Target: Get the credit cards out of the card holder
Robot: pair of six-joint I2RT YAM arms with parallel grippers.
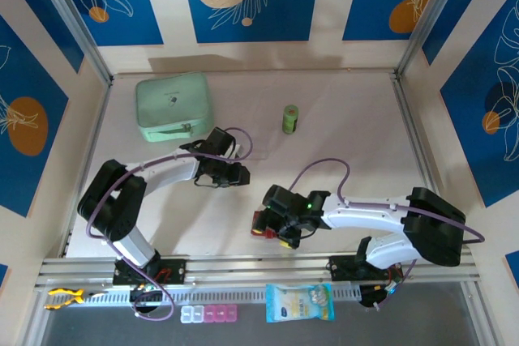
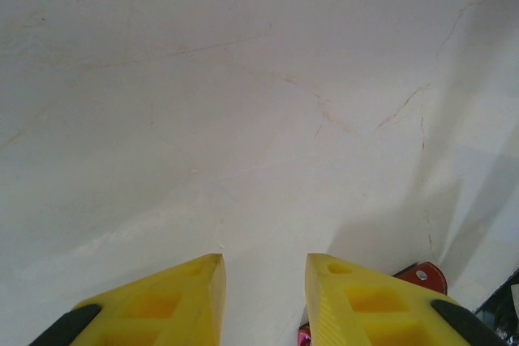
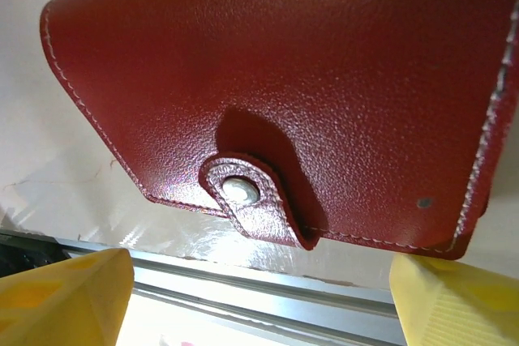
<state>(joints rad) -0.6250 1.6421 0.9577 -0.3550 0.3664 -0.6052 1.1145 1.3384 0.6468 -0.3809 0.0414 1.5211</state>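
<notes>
The card holder (image 3: 324, 70) is a dark red leather wallet, folded shut with its strap tab (image 3: 251, 196) unsnapped and sticking up. It lies near the table's front edge (image 1: 259, 224). The credit cards are hidden. My right gripper (image 3: 259, 265) is open, its yellow fingers wide apart just short of the holder's strap edge, with nothing between them. From above, the right gripper (image 1: 274, 232) hangs over the holder. My left gripper (image 2: 265, 269) is open with a narrow gap over bare table. It sits up and left of the holder (image 1: 239, 174). A red corner of the holder (image 2: 422, 273) shows beside its right finger.
A mint-green zip case (image 1: 173, 105) lies at the back left and a small green cylinder (image 1: 290, 118) stands at the back middle. An aluminium rail (image 3: 268, 293) runs along the front edge. A blue snack packet (image 1: 299, 301) and a pill box (image 1: 209, 313) lie beyond it.
</notes>
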